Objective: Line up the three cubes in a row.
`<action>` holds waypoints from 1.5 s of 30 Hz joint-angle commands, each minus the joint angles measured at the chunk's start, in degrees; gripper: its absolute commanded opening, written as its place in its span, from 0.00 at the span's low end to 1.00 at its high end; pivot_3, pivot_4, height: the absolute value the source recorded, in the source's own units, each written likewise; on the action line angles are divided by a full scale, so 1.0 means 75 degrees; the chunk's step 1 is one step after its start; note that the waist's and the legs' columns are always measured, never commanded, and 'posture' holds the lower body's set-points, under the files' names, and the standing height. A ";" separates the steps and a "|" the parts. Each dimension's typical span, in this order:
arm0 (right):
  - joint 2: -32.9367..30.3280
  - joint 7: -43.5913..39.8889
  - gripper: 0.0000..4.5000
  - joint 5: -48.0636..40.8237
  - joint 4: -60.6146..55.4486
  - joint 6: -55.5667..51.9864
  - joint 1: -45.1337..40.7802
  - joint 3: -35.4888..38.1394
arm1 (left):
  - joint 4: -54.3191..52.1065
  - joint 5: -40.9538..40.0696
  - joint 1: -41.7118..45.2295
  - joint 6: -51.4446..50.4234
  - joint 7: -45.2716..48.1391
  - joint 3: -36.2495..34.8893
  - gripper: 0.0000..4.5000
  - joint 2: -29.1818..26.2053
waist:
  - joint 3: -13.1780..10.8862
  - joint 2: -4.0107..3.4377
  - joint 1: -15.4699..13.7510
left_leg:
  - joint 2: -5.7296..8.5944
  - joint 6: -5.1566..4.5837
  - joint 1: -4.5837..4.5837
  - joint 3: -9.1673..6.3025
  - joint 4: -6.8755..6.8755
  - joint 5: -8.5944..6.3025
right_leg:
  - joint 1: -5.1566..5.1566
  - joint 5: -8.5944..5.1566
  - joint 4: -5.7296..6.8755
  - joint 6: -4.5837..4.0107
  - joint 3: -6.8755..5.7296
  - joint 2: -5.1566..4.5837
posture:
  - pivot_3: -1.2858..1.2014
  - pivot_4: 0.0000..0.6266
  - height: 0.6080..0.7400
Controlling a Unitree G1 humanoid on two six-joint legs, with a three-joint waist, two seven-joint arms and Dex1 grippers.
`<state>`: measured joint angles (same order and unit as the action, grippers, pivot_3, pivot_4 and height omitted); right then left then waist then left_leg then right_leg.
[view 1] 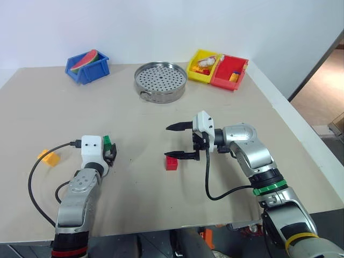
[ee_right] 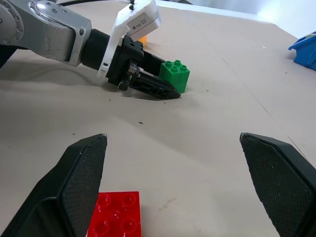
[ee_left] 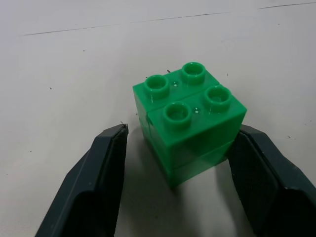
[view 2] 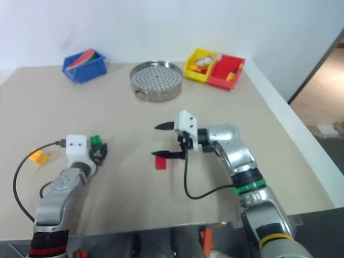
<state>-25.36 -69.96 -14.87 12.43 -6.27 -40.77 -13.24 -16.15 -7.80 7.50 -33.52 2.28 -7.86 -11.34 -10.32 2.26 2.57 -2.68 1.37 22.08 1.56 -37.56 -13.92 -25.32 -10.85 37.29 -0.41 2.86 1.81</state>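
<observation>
Left wrist view: left gripper point(ee_left: 175, 153) straddles the green cube point(ee_left: 190, 121), jaws narrow but not yet gripping.
One finger touches or nearly touches the cube's side, the other stands off with a visible gap; cube sits on the desk point(view 1: 140, 123), skewed to the jaws. To grip well, I'd centre it, squeeze on flat faces, seat deeper before lifting. Right gripper point(view 1: 180, 141) hovers with jaws wide, holding nothing, red cube point(view 1: 172, 163) on the desk just under its lower finger. Orange-yellow cube point(view 1: 48, 157) lies near the desk's left edge, beside the left arm's cable. Cubes are well apart, no row yet; red looks a sensible anchor.
</observation>
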 commanded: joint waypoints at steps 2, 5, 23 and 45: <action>-0.0052 -0.0051 1.00 -0.0005 -0.0037 0.0130 -0.0107 0.0163 | -0.0058 0.0005 0.0066 0.0239 0.0039 -0.0158 0.41 -0.0028 | 0.0000 0.0000 0.0000 | 0.0000 0.0000 0.0000 0.0000 0.0000 0.0000 | 0.0000 0.0000 0.0000 0.0000 0.0000 0.0000 | 0.52 0.24 1.00; -0.0040 -0.0061 1.00 0.0017 -0.0025 0.0145 -0.0123 0.0157 | -0.0046 0.0074 0.0045 0.0244 0.0006 -0.0173 0.36 -0.0040 | 0.0000 0.0000 0.0000 | -0.0001 0.0000 0.0000 -0.0001 0.0000 0.0000 | 0.0000 0.0000 0.0000 0.0000 -0.0001 0.0001 | 0.52 0.24 1.00; -0.0115 -0.0112 1.00 0.0013 -0.0165 0.0091 -0.0097 0.0176 | 0.0175 -0.0277 -0.0053 0.0887 0.1905 -0.0015 0.36 -0.1066 | 0.0000 0.0000 -0.0002 | 0.0001 0.0000 0.0001 0.0003 0.0000 0.0000 | -0.0001 -0.0001 -0.0001 0.0000 0.0000 -0.0003 | 0.52 0.24 1.00; -0.0469 -0.0067 1.00 -0.0023 -0.0464 0.0002 0.0088 0.0289 | 0.1841 -0.1099 0.1304 0.2903 0.8331 0.2062 0.36 -0.3445 | -0.0003 -0.0003 -0.0001 | -0.0002 -0.0001 0.0006 0.0005 0.0005 -0.0001 | -0.0009 -0.0009 -0.0003 -0.0008 -0.0002 0.0003 | 0.52 0.24 1.00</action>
<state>-28.12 -70.66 -14.21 11.96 -6.13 -40.26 -13.11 -3.07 -16.16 16.09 -13.33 63.23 7.30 -36.75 -10.34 2.24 2.56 -2.70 1.36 22.14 1.60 -37.52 -13.92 -25.40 -10.92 37.26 -0.47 2.85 1.84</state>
